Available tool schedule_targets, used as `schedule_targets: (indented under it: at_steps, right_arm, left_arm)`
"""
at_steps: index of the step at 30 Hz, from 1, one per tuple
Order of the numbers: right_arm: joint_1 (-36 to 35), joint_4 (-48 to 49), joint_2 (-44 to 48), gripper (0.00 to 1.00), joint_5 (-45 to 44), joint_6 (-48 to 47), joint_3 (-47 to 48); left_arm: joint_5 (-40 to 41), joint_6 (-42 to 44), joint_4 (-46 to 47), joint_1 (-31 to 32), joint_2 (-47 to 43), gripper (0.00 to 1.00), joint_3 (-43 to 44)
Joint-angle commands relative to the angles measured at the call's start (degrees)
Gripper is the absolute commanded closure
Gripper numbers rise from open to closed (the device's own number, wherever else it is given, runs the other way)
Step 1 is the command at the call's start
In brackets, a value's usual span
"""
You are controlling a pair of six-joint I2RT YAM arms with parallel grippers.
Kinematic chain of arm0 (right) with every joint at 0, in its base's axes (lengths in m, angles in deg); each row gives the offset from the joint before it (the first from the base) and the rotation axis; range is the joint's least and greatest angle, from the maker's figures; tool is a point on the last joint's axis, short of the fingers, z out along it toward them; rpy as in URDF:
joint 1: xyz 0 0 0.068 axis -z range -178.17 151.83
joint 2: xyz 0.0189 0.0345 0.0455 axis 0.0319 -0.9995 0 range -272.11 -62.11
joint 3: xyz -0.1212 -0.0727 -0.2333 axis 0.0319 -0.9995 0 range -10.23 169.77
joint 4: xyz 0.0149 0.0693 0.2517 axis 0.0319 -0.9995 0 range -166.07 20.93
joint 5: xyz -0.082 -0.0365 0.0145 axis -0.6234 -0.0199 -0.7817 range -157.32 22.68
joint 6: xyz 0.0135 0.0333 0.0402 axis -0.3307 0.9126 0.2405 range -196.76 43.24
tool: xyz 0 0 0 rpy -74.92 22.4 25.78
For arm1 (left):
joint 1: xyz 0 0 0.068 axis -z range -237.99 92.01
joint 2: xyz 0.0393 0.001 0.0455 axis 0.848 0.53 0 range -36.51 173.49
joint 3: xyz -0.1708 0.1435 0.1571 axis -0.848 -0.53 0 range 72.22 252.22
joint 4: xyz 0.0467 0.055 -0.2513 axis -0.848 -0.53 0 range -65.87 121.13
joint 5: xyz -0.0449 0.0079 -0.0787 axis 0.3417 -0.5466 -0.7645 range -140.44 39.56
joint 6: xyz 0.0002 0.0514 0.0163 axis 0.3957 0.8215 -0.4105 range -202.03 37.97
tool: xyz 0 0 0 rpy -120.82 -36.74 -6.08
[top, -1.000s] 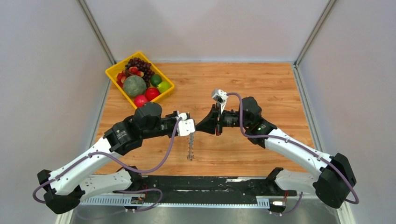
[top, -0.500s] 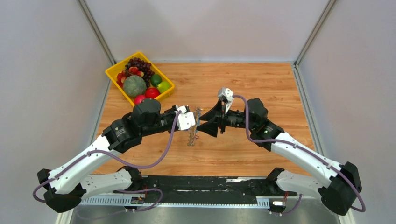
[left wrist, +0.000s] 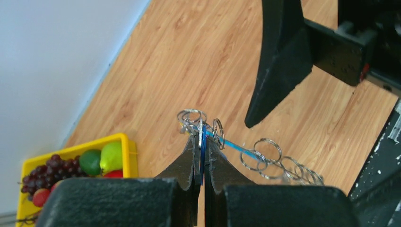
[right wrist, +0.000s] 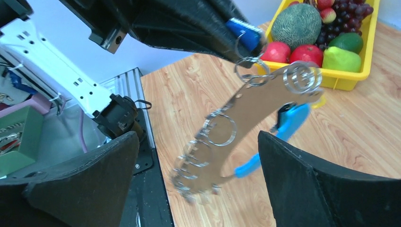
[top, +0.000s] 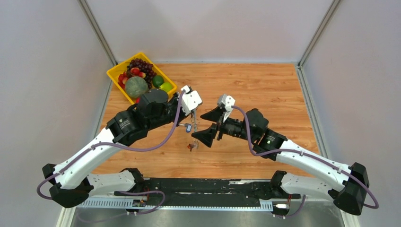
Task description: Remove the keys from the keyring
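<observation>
Above mid-table, keyring: hangs in the air from the left gripper, a floppy string of silvery rings with a light-blue band beside it. Its lower end dangles toward the table; whether it touches the wood cannot be told.
Progress: early, by my reading. The loop looks whole, and none of the keys can be made out lying apart from it.
Keys: too small to single out from overhead. A reddish speck shows at the loop's low end and a dark-blue piece at its top. Both are probably key heads, though not surely.
Left to do: the whole job, as far as these views show. Each key has to be worked off its ring while the loop is held firm.
Left gripper: jaws pressed together, pinching the dark-blue piece at the top of the keyring. Small rings bunch just beyond the fingertips and the chain trails off to the right.
Gap between the grippers: the loop hangs in it, tilted, nearer the left side.
Right gripper: jaws spread wide, holding nothing. The two black fingers stand either side of the hanging chain without touching it, facing the left gripper.
Next need: as I judge it, the right gripper has to close on one key or ring low on the chain, which hangs loose and may slip aside.
</observation>
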Motion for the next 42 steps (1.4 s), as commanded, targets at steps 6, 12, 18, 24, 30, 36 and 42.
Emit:
schedule_targets:
  at_steps: [6, 12, 18, 24, 30, 36, 42]
  right_arm:
    - [-7.08, -2.03, -4.68, 0.00, -23.85, -4.47, 4.71]
    - [-6.96, -5.81, -3.28, 0.01, -32.22, -9.86, 3.51]
    - [-6.15, -6.65, -0.07, 0.11, -32.27, -13.46, 2.24]
    - [-5.75, -7.08, 3.96, 0.33, -22.26, -15.49, 2.60]
    - [-5.75, -7.06, 4.74, 0.41, -10.56, -15.96, 4.62]
    - [-5.72, -5.61, 1.94, 0.53, -4.75, -15.77, 5.83]
    - [-5.76, -3.96, 1.04, 0.53, -2.33, -16.12, 4.89]
  left_arm:
    - [3.37, -8.27, -2.25, -0.30, 1.83, 1.00, 4.94]
    - [2.01, -8.53, -3.42, -0.31, 0.59, 1.00, 5.89]
    - [0.32, -10.41, -6.44, -0.31, 0.63, 1.00, 6.85]
    - [-3.60, -15.19, -12.95, -0.26, 3.58, 1.00, 10.14]
    - [-5.09, -20.24, -17.48, -0.25, 6.39, 1.00, 12.25]
    - [-7.49, -23.54, -18.42, -0.28, 7.43, 1.00, 13.54]
    - [-9.32, -25.68, -19.98, -0.29, 8.29, 1.00, 15.20]
